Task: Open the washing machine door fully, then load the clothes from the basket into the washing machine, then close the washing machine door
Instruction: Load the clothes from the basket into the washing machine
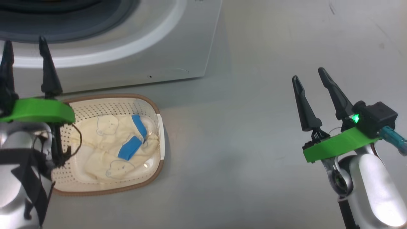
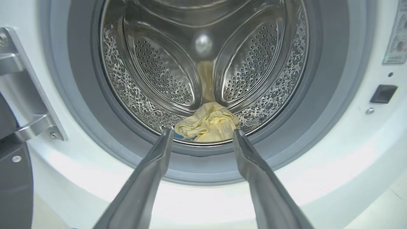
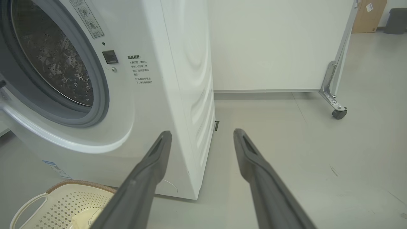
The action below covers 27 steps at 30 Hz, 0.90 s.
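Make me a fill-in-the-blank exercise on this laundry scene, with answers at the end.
The left pincer and the right pincer both stand ____.
A yellow garment lies in the steel ____.
The clothes in the basket carry ____ bands.
Answers: open; drum; blue.

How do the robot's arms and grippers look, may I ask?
The left gripper and right gripper each have two tapered dark fingers on a bright green bracket over a silver-white forearm. The right shows a green light, the left black cables.
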### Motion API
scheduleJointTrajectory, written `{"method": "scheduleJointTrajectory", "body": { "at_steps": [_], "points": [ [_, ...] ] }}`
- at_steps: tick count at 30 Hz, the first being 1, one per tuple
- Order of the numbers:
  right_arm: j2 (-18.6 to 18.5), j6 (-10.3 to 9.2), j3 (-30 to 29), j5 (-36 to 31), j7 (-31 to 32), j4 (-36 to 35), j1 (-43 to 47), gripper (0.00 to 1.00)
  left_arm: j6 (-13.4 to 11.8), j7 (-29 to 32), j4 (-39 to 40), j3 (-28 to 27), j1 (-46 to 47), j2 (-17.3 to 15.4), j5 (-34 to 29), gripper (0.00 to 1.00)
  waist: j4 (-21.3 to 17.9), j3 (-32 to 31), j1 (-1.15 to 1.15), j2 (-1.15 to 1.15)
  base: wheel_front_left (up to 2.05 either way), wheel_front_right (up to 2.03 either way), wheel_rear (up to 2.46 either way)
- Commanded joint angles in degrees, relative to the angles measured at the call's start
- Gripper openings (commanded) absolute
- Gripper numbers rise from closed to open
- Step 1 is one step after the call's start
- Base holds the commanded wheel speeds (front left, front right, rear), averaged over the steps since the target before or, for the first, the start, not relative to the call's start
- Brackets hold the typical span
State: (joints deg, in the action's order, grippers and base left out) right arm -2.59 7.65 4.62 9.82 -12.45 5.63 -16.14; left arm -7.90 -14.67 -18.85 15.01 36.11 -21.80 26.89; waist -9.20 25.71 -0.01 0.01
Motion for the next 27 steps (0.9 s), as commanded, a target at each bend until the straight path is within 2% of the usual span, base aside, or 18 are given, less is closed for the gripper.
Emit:
{"method": "scheduleJointTrajectory", "body": {
  "at_steps": [1,7,12,27],
  "points": [
    [-0.29,-0.16,0.64,-0.38,0.48,-2.07,1.06,1.0,-0.6,-0.32,2.98,-2.95,-0.96,-1.85,-0.43,1.0,1.36,-2.99,0.01,-0.01,0.0,0.0,0.0],
    [-0.29,-0.16,-0.43,-1.39,2.21,-3.04,4.39,1.0,-2.22,-0.32,8.36,-3.61,-11.42,-0.1,-0.97,1.0,2.7,-7.79,0.01,-0.01,0.0,0.0,0.0],
    [-0.29,-0.16,-1.94,-2.4,3.6,-3.94,7.34,1.0,-2.18,-0.32,9.98,-2.91,-17.19,2.03,-0.4,1.0,4.68,-11.56,0.01,-0.01,0.0,0.0,0.0],
    [-0.29,-0.16,-3.0,-2.68,7.49,-7.74,14.91,1.0,-3.94,-0.32,12.5,-2.48,-28.29,3.91,-0.79,1.0,6.83,-19.95,0.01,-0.01,0.0,0.0,0.0]
  ]
}}
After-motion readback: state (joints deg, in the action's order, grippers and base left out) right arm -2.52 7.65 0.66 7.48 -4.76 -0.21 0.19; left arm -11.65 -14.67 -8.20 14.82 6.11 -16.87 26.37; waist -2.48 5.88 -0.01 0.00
